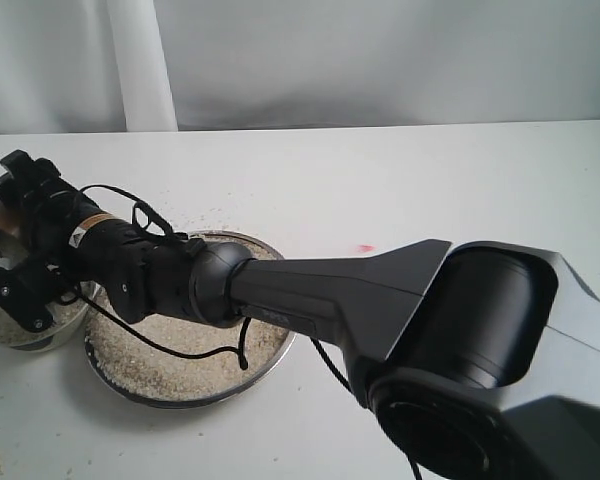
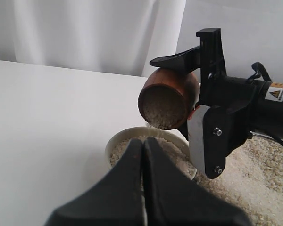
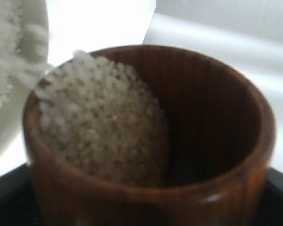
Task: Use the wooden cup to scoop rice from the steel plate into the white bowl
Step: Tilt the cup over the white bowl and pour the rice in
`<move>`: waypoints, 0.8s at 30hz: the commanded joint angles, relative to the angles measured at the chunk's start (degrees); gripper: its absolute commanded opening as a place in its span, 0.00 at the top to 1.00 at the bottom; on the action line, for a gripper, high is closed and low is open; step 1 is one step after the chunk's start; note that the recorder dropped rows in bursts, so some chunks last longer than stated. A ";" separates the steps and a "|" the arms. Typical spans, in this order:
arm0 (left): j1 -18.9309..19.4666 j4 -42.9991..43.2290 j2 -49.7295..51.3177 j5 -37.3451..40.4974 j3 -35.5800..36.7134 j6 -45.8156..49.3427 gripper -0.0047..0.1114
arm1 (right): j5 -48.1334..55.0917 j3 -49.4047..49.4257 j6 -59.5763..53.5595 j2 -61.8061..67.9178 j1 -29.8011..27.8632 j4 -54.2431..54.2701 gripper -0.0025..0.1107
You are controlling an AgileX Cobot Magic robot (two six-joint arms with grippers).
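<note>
bright even light; table (image 1: pixel 430 180) washed out; the wooden cup (image 3: pixel 212 117) close-up looks soft, perhaps overexposed.

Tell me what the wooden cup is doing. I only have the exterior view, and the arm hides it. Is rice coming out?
Observer: Yes. The left wrist view shows the wooden cup tipped mouth-down over the white bowl, with rice spilling off its lower lip.
Operator: How much is in the cup?
Observer: In the right wrist view, rice is banked against the low side and covers about half the inside. The rest is bare wood.
Operator: Where is the left arm?
Observer: The left gripper is shut, with its tips pointing at the bowl.
</note>
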 commanded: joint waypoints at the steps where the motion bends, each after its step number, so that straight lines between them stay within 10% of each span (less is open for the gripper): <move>1: -0.09 -0.04 0.01 -0.41 0.11 -0.25 0.96 | -2.29 -0.71 -0.82 -0.74 -0.12 -1.38 0.98; 24: -0.09 -0.04 0.01 -0.41 0.11 -0.25 0.96 | -2.39 -0.74 -0.72 -0.74 -1.76 -4.15 0.98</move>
